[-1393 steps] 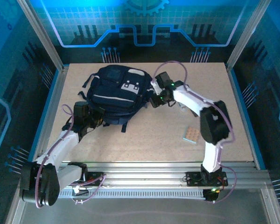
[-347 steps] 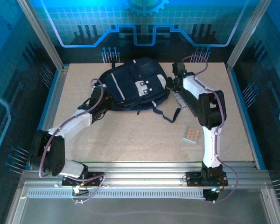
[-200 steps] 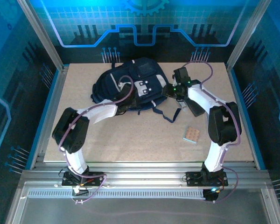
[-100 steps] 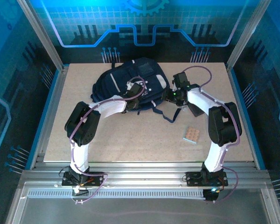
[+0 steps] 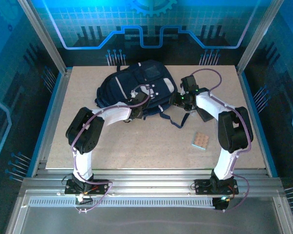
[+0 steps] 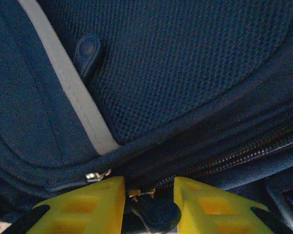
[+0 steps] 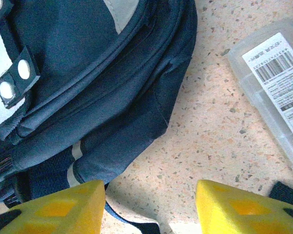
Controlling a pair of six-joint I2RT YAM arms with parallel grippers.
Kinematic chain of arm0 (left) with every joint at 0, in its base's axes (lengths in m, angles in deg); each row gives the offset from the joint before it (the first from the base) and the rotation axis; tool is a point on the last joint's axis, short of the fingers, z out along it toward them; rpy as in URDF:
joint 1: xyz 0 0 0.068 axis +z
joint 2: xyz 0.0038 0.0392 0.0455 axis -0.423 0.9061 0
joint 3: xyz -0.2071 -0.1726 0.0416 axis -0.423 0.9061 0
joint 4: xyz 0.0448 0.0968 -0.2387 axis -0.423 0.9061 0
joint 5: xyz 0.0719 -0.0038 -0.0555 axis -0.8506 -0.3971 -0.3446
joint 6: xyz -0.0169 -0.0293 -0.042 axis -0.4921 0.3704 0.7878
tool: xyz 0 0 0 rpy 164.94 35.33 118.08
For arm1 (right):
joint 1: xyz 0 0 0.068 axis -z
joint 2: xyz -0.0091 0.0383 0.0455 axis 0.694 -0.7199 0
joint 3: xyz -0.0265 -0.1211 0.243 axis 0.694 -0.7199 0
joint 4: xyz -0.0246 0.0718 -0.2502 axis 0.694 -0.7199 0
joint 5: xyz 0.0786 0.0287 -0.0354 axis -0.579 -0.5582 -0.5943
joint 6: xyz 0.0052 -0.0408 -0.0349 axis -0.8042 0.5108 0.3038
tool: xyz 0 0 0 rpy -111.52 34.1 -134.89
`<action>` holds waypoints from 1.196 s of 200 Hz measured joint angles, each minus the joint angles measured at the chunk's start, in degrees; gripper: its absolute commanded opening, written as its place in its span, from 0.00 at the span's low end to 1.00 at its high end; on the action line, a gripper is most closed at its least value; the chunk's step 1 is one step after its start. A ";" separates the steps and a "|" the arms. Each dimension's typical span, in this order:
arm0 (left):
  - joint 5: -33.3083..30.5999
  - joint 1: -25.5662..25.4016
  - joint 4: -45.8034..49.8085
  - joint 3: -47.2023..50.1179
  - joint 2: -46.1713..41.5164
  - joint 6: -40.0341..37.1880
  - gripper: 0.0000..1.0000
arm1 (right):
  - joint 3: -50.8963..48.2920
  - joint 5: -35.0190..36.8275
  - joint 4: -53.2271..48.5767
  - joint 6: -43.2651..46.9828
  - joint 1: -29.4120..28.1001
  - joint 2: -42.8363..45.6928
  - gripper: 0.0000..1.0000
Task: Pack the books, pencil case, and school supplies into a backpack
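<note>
Navy, grey-striped backpack [image 5: 124, 83] flat at far centre; small tan dotted pad [image 5: 200, 141] well apart, right.

The backpack [image 7: 88, 92] lies left, a barcode-labelled clear case [image 7: 276, 80] right, the jaws parted over speckled tabletop [image 7: 205, 141].

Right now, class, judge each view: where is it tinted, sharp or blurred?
Top external: blue glow tints the walls, the table evenly lit. Left wrist: backpack mesh crisp, left tool blurred at the frame's bottom. Right wrist: speckled table and labelled case sharp, right tool blurred.

barcode label [image 7: 277, 62] on clear case [image 7: 251, 90], print illegible
</note>
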 measured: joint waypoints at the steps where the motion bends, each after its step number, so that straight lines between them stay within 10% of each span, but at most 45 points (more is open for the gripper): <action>1: 0.00 0.00 -0.02 0.00 0.00 0.07 0.28 | 0.00 0.00 0.00 -0.02 0.00 0.00 0.53; 69: -0.04 0.42 0.11 -0.68 0.48 -1.68 0.32 | -0.04 1.29 -0.02 0.09 -0.68 1.33 0.52; 98: 0.61 1.90 0.20 -2.80 1.66 -2.23 0.00 | -0.04 1.44 -0.04 0.35 -1.60 2.29 0.52; 123: 1.64 2.95 0.15 -3.28 1.79 -3.19 0.00 | -0.07 1.38 -0.09 0.37 -3.32 2.69 0.53; 179: 6.32 3.39 -1.60 0.57 -2.23 -0.92 0.00 | -2.78 -2.56 4.83 -7.85 -8.28 0.28 0.83; 221: 15.54 3.72 -3.52 4.96 -10.45 5.01 0.00 | -1.46 -4.17 12.63 -17.92 -9.75 -8.17 0.80; 239: 18.71 3.72 -4.55 7.08 -13.44 7.43 0.00 | -1.46 -3.48 14.71 -21.51 -10.14 -9.86 0.62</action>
